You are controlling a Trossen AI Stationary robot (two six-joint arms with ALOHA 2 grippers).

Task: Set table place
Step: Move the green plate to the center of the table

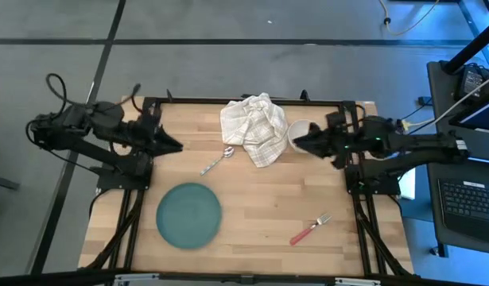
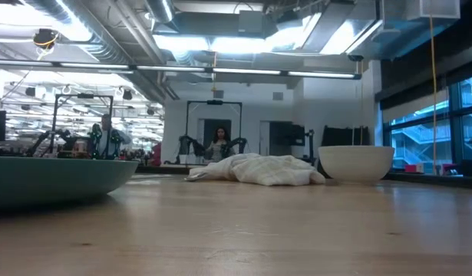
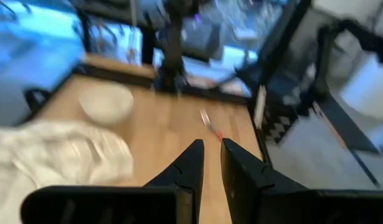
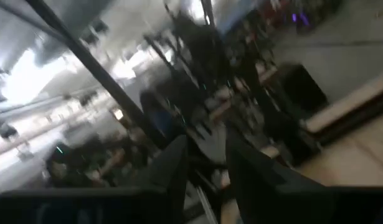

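teal plate (image 1: 188,214): sits on the table (image 1: 260,206) toward the near-left corner, flat and clear of everything else. Looks stiff and probably slick, so I'd pinch the rim, not the middle.
white bowl (image 1: 300,133): at the far edge toward the right corner, touching the cloth. Likely light but breakable; its rim is the obvious grab spot.
metal spoon (image 1: 217,161): lies just off the cloth's near-left side, bowl end toward the cloth. Thin and low to the wood, so it'll be fiddly; I'd go for mid-handle.
red-handled fork (image 1: 310,229): near the near-right corner, well apart from the plate. The red handle looks grippier than bare metal.
checked cloth (image 1: 254,127): crumpled heap at the middle of the far edge, soft and floppy.
left gripper (image 1: 174,146): hovers over the left edge, fingers nearly together with a thin gap, holding nothing.
right gripper (image 1: 298,141): high above the table, fingers a bit apart, empty as far as I can see.
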